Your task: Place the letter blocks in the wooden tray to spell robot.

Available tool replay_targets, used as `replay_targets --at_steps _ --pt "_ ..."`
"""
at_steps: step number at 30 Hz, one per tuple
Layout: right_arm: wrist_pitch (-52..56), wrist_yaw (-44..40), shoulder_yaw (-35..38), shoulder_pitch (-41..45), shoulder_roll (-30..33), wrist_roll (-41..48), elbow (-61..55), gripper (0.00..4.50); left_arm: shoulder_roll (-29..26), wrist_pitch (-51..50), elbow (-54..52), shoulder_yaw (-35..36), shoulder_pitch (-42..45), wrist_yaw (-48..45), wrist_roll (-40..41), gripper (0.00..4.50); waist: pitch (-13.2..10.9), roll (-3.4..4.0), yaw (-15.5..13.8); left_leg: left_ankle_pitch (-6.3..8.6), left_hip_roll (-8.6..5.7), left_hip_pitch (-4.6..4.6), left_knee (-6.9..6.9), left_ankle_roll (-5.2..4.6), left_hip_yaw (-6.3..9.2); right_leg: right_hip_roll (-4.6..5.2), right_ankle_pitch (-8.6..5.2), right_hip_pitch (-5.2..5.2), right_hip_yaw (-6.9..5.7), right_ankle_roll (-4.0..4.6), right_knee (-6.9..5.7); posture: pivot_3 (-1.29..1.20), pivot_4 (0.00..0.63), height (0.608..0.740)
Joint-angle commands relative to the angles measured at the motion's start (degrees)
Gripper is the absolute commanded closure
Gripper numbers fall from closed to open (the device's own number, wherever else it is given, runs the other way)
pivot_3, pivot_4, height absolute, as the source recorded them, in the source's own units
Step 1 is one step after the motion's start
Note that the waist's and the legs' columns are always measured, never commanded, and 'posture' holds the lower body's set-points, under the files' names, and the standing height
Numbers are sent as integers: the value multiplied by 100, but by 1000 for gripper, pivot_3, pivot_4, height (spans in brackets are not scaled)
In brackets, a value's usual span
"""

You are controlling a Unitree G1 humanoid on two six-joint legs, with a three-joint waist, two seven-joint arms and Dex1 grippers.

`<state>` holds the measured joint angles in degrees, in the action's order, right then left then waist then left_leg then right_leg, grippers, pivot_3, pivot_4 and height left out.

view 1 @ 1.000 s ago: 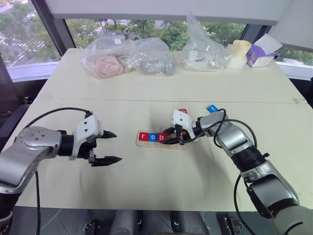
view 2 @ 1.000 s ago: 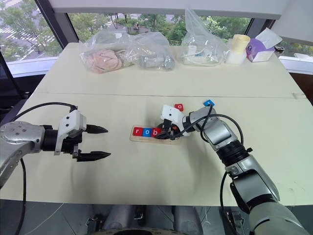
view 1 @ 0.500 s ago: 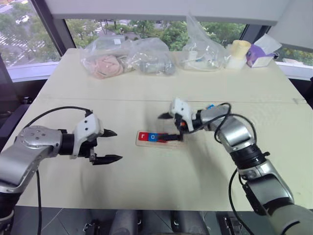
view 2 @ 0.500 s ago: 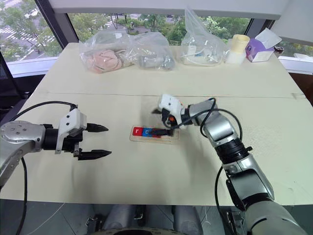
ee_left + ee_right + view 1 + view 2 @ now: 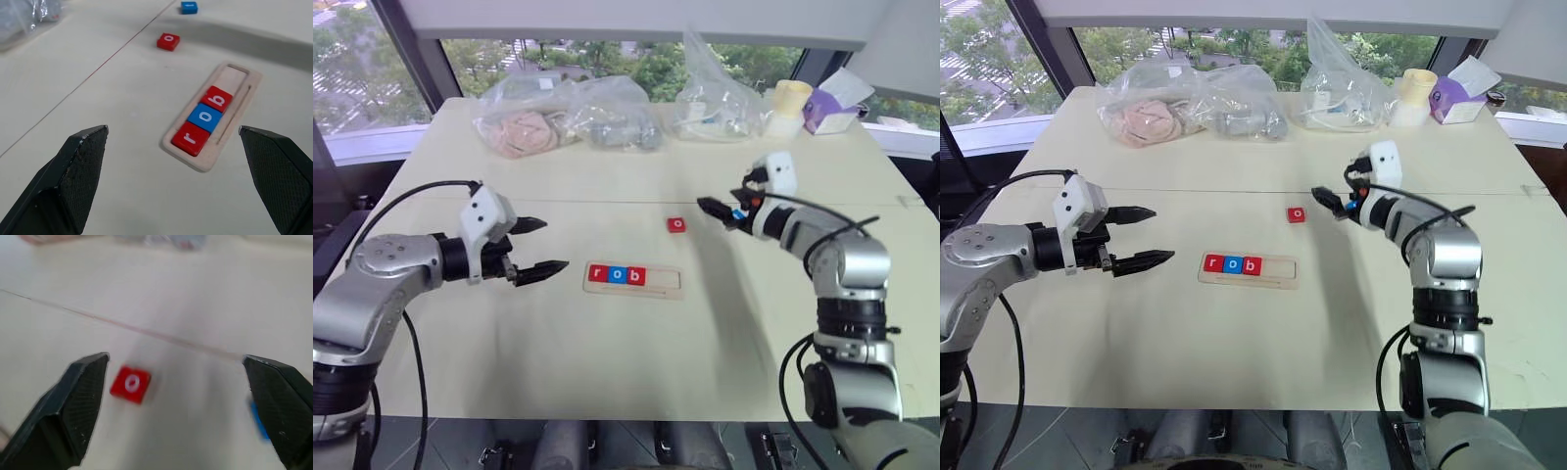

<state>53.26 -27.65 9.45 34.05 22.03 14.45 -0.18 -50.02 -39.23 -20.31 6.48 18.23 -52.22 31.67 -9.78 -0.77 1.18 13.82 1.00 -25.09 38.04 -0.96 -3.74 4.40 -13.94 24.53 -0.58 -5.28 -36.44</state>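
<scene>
Left eye view shows you both grippers spread and empty, left gripper (image 5: 540, 246) beside the wooden tray (image 5: 634, 279), right gripper (image 5: 717, 210) near the loose red o block (image 5: 676, 224). The tray's long axis runs left-right, holding r, o, b.

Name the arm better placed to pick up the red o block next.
Right. The right gripper hangs just beside the red o block with its jaws open and empty. The left gripper sits farther off, beyond the wooden tray holding r, o, b.
</scene>
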Motion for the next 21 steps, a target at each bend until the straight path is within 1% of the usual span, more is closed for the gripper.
replay_targets --at_steps 1,7,11,14,15,17,19,21 --pt "-334 543 -363 -4 -353 -276 -23 45 -244 171 115 175 69 -100 -153 0 -1 1 10 0 0 4 0 1 -4 -1 0 0 3 1 -6 0 150 739" --pt "-898 1005 -593 87 -824 -493 628 45 -277 98 264 291 156 -92 -65 0 0 0 -25 -4 -4 18 2 -2 -19 4 -9 -2 14 16 -20 0 150 739" --pt "-1286 1197 -870 222 -1060 -708 1152 45 -206 59 69 274 -38 -22 -51 0 0 0 -6 -4 -5 18 2 -2 -28 6 -2 -1 20 2 -20 0 150 739" --pt "-1525 1404 -903 414 -1181 -830 1664 45 -153 25 -38 267 -124 45 -36 0 0 -1 6 -4 -4 19 2 -2 -30 6 -2 0 21 2 -21 0 150 739" --pt "-1592 1452 -914 467 -1214 -858 1778 279 -146 23 -65 260 -153 55 -43 0 0 0 10 -5 -4 23 2 -2 -32 6 -2 0 24 2 -23 0 150 739" --pt "-1653 1493 -966 527 -1255 -904 1915 904 -146 27 -110 243 -211 68 -71 0 0 -1 8 -4 -3 30 2 -2 -37 6 -4 -1 29 5 -31 0 150 739" --pt "-1659 1555 -1037 517 -1298 -975 1924 1859 -152 42 -126 245 -258 68 -91 0 0 0 8 -4 -2 32 2 -2 -37 5 -7 -1 29 12 -32 0 150 739" --pt "-1610 1576 -1066 452 -1298 -1004 1838 2964 -156 51 -137 247 -292 74 -106 0 0 -1 8 -4 -2 32 2 -2 -38 5 -10 -1 30 16 -32 0 150 739"
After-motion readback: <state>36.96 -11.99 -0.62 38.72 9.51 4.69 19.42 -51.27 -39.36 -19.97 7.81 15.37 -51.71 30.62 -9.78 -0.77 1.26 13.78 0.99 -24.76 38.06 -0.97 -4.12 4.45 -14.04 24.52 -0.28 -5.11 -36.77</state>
